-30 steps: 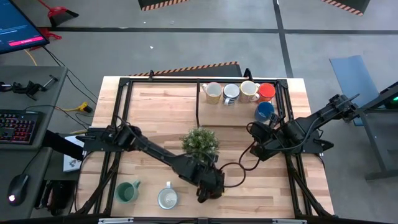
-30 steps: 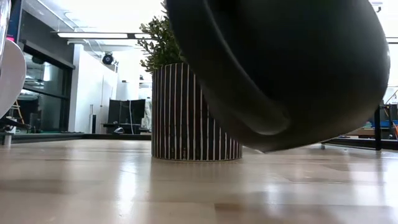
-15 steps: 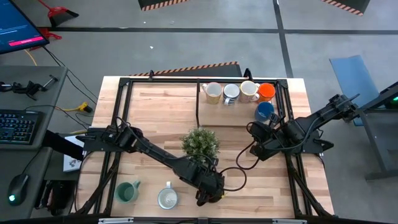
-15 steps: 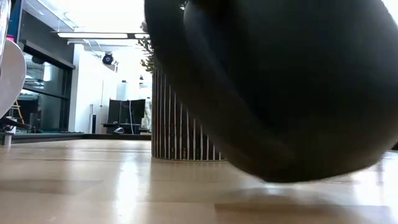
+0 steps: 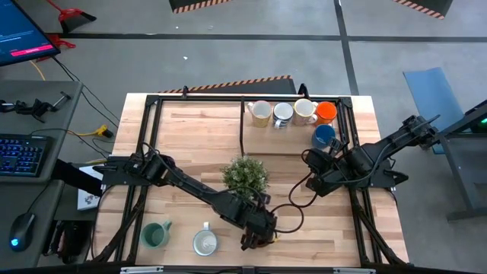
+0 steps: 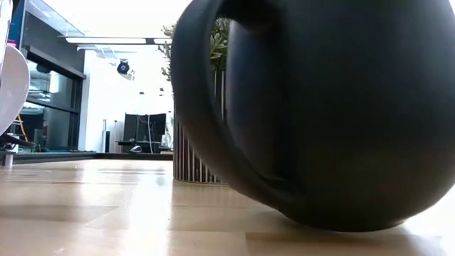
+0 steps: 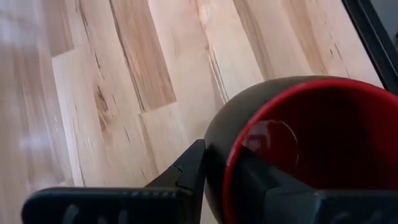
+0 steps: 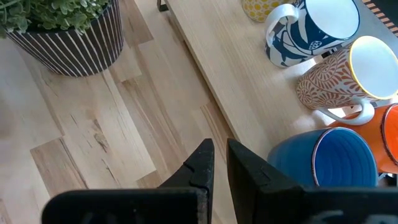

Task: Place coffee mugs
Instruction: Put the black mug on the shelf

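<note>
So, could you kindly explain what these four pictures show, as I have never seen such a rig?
Two dark robot arms work at a wooden table. One camera looks straight down, one sits at table-top height, and one rides on each wrist.

The left gripper, near the front edge, has one finger inside and one outside a dark mug with a red inside; in the low view the mug rests on the table.

The right gripper waits, shut, beside a blue mug.

Also there: a potted plant, a green mug, a pale mug and four more mugs.
</note>
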Robot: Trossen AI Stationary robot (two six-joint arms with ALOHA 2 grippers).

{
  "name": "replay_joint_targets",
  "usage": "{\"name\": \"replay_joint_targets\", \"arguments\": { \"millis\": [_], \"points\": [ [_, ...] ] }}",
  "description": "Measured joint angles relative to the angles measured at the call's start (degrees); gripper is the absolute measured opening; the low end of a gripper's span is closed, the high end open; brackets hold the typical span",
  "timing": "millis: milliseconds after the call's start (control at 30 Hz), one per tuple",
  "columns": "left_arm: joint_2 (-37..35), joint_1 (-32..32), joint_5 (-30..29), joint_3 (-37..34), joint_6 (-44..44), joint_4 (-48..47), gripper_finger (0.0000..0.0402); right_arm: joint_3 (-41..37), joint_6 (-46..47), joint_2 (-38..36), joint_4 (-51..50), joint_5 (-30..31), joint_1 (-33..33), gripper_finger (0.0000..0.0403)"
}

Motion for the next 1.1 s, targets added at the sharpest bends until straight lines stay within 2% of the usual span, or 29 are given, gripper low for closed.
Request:
{"name": "replay_joint_targets", "arguments": {
  "millis": [400, 700, 833, 967, 1100],
  "points": [
    [-1.1, 1.4, 0.0, 0.0, 3.1, 2.2, 0.009, 0.0, 0.0, 0.0, 0.0, -0.1, 0.0, 0.0021],
    [-11.0, 1.1, -1.3, 0.0, 5.1, -2.0, 0.0092, 0.0, 0.0, 0.0, 0.1, -0.5, 0.0, 0.0021],
    [-15.9, -0.3, -1.8, 0.1, 0.2, -10.2, 0.0092, 0.0, 1.7, 0.0, 0.2, -1.6, 0.0, 0.0021],
    [-18.7, -2.4, -2.7, -0.1, -7.6, -23.1, 0.0092, 0.0, -0.4, 0.0, 3.4, -4.4, 0.1, 0.0021],
    [-20.1, -4.7, -3.7, -0.2, -14.5, -42.9, 0.0091, 0.0, -6.5, 0.6, 7.7, -4.0, 2.2, 0.0021]
  ]
}}
